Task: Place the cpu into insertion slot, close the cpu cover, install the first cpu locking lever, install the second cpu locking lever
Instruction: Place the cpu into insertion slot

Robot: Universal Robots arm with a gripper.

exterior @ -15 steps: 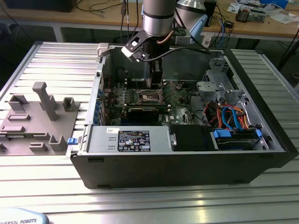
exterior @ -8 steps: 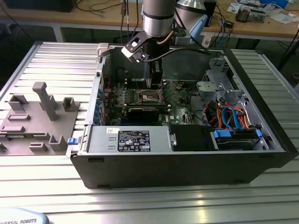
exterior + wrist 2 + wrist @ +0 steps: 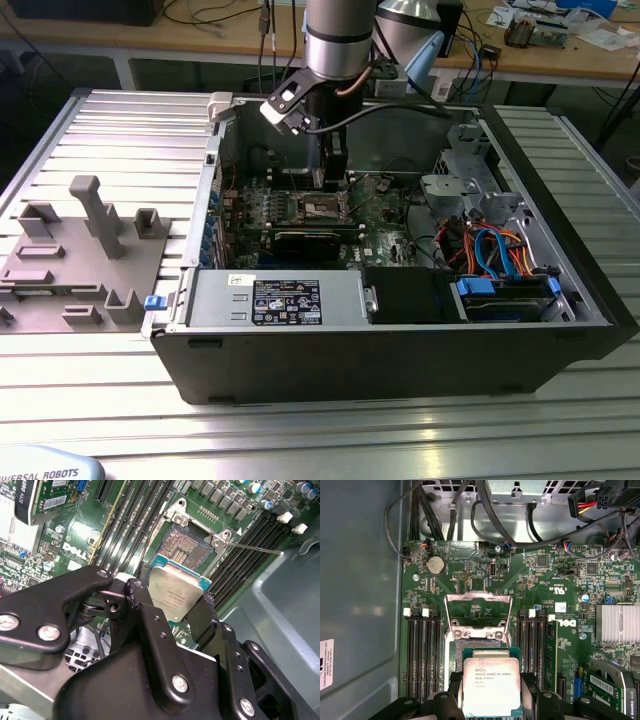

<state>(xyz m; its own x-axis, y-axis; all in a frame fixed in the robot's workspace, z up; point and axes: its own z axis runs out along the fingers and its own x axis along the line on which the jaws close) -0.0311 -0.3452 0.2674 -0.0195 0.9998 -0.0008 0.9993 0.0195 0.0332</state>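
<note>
The cpu [image 3: 491, 687] is pinched by its edges in the jaws, hanging just above the insertion slot [image 3: 187, 547] on the green board [image 3: 545, 580] inside the open computer case [image 3: 300, 360]; cpu cover [image 3: 478, 598] is flipped open, arm [image 3: 338, 40] reaching straight down into the case.

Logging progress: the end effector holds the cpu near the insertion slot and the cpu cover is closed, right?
No. The cpu cover is open, swung back from the insertion slot, in the first wrist view; the end effector holds the cpu.
</note>
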